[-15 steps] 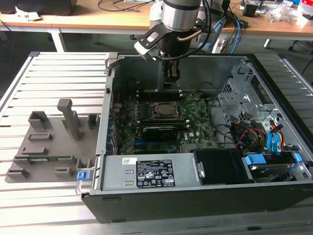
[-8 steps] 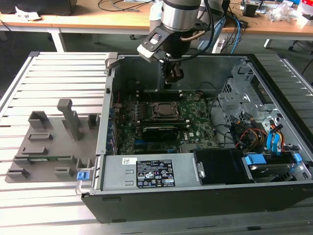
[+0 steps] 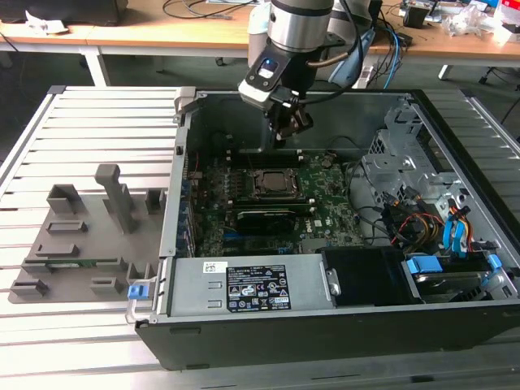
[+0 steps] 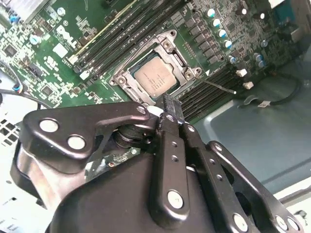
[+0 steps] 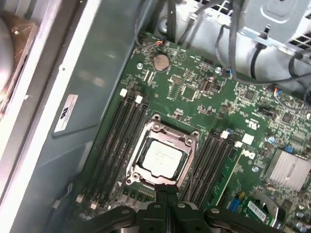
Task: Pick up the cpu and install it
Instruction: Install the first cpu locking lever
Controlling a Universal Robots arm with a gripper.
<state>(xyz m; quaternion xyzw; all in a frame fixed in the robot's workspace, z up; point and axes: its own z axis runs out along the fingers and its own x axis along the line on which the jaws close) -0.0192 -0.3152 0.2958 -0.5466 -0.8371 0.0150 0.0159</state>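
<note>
You've got the computer case [image 3: 325, 345] lying open on the surface [image 3: 97, 122], with the parts tray [image 3: 73, 244] beside it at the exterior view's left. The motherboard [image 3: 329, 213] is inside the case. The cpu [image 5: 163, 158] sits in the socket [image 5: 167, 132] mid-board, with memory slots [image 5: 114, 145] on both sides. The tool [image 3: 281, 135] hangs above the board, between the socket and the case's far wall.

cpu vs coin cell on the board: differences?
The cpu is square, the coin cell round. The cpu is clearly larger than the coin cell. The cpu sits inside the socket frame; the coin cell sits near the motherboard edge. Both are flat and silvery.
</note>
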